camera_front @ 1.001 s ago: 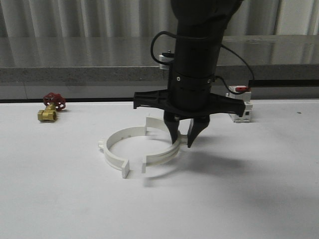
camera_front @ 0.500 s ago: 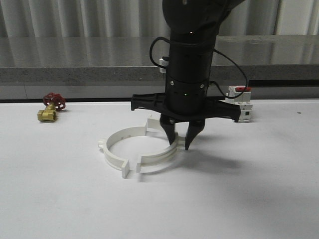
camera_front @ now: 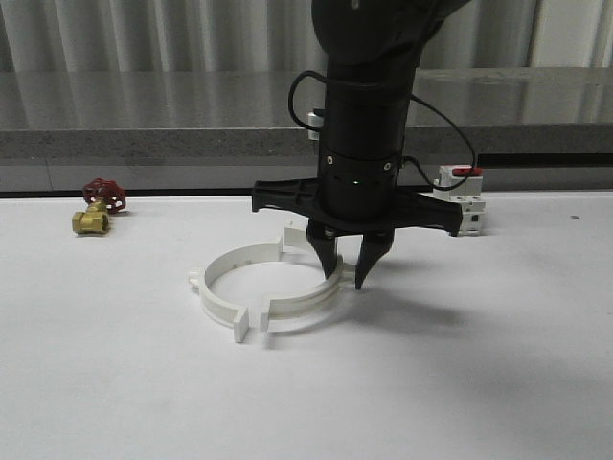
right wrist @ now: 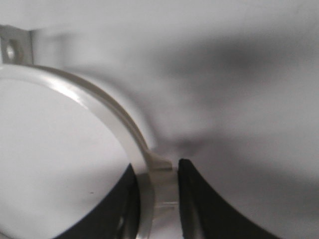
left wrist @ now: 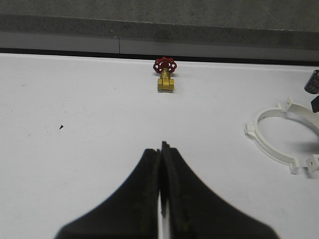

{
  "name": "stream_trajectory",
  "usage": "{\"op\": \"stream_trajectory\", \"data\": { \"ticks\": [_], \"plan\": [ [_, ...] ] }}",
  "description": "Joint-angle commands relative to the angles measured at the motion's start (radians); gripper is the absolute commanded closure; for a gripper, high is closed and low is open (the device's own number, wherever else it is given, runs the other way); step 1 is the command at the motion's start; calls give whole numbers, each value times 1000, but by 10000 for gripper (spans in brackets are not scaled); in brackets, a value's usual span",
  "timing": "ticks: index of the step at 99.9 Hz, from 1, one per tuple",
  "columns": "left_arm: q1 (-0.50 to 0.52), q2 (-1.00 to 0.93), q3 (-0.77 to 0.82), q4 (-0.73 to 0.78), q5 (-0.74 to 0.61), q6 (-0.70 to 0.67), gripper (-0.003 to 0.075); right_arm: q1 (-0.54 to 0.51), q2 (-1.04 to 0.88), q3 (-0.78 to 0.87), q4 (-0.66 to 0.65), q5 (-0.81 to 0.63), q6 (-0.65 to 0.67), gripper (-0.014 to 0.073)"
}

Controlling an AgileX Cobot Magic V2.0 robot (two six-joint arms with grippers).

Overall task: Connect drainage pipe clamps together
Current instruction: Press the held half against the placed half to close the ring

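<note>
No readable text, label, brand, number or sign appears anywhere in these views.

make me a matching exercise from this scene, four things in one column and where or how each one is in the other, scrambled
Things:
1. brass valve with red handwheel
2. white switch with red top
3. right tool
4. left tool

Places or states:
A. fingers shut together above bare white table, holding nothing
B. far left of the table, near the back edge
C. straddling the right-hand half of the drainage pipe clamps
D. behind the right arm, near the back edge of the table on the right

Pairs: 1-B, 2-D, 3-C, 4-A
</note>
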Motion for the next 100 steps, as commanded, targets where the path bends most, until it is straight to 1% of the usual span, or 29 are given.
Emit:
{"op": "stream_trajectory", "data": {
  "ticks": [1,41,80,84,91,92,95,100],
  "plan": [
    [2,11,-24,-13,-68,-3,741,-2,-44,-32,-7,-12,1,494],
    [2,11,-24,-13,-68,-3,741,-2,-7,-34,59,-35,10,494],
    [2,11,-24,-13,-68,-3,741,-2,11,-34,77,-71,35,490],
    [2,11,-24,-13,-68,-3,741,-2,11,-34,77,-75,35,474],
    [2,11,-24,-13,-68,-3,741,-2,11,-34,77,-77,35,420],
    [2,11,-24,-13,-68,-3,741,-2,11,-34,77,-77,35,396],
    [2,11,-24,-13,-68,-3,741,-2,11,-34,77,-77,35,372],
    [2,11,-24,-13,-68,-3,741,-2,11,-34,77,-74,35,305]
  ]
}}
